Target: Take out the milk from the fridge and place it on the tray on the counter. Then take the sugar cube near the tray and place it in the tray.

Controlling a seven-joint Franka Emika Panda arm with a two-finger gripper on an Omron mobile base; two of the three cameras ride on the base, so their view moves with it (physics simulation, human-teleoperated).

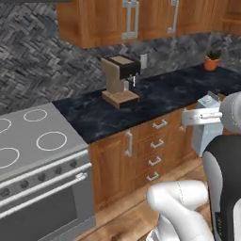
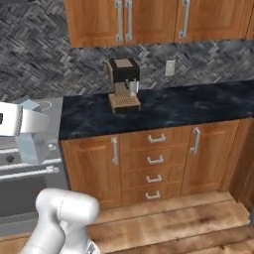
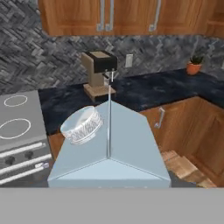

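Note:
The milk [image 3: 109, 148], a pale bluish carton with a gabled top and a round cap, hangs in the air in front of the lower cabinets. My gripper [image 1: 201, 116] is shut on its upper part, and from the other side the gripper [image 2: 27, 123] clasps the milk [image 2: 31, 144] above the stove edge. The milk [image 1: 207, 134] stands upright in the grip. In the hand view the carton's top hides the fingertips. The black marble-veined counter [image 1: 160, 94] runs behind it. The fridge, the tray and the sugar cube are out of view.
A brown coffee machine [image 1: 120, 80] stands on the counter [image 2: 198, 106] near the wall. A grey stove [image 1: 33, 136] with an oven lies at the left. A potted plant [image 1: 212, 60] sits at the far right. Wooden drawers [image 2: 156, 161] and upper cabinets [image 2: 149, 20] line the wall.

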